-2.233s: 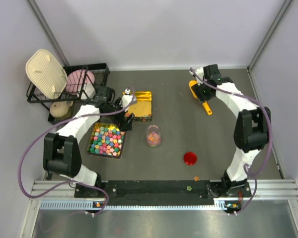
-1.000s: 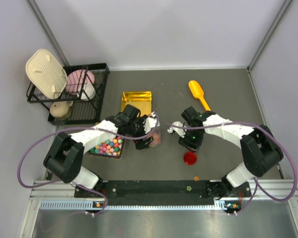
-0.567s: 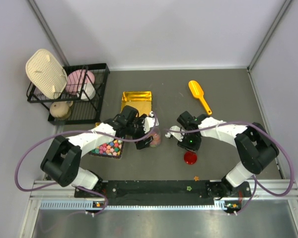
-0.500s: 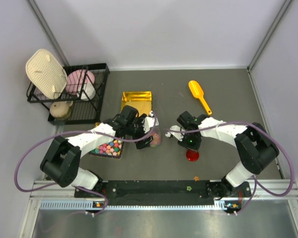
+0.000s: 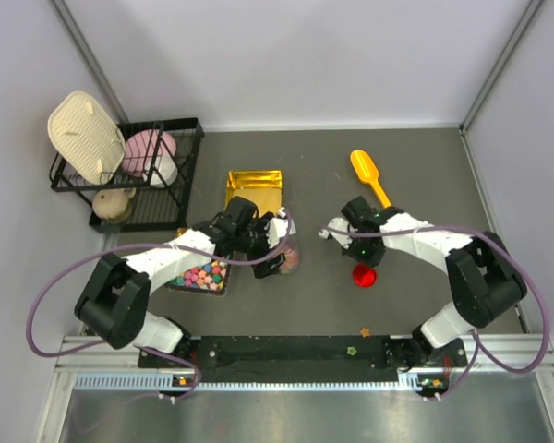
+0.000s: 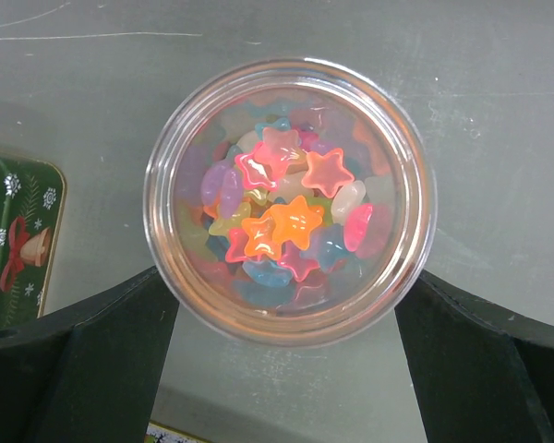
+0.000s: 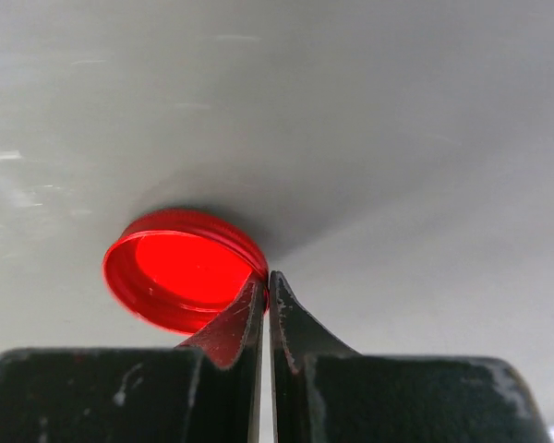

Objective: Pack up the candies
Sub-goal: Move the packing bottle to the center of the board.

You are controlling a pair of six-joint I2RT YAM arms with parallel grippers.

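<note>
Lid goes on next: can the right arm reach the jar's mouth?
Probably yes: the left gripper stands only at the sides of the jar, its mouth uncovered, and only bare table lies between it and the right gripper.

Grey table [image 5: 425, 185]: wire dish rack [image 5: 157, 208] back-left, gold tray [image 5: 254, 189] behind centre, candy tin [image 5: 198, 275] front-left. Clear jar [image 6: 291, 69] of star candies [image 6: 286, 212] beside tin. Red lid [image 5: 364, 275] right of jar, tilted. Orange scoop [image 5: 369, 175] back-right. Stray star [image 5: 364, 331] near front edge.

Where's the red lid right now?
In the top view the red lid is right of centre, its rim pinched in the right claw, right of the candy jar that the left claw brackets.
</note>
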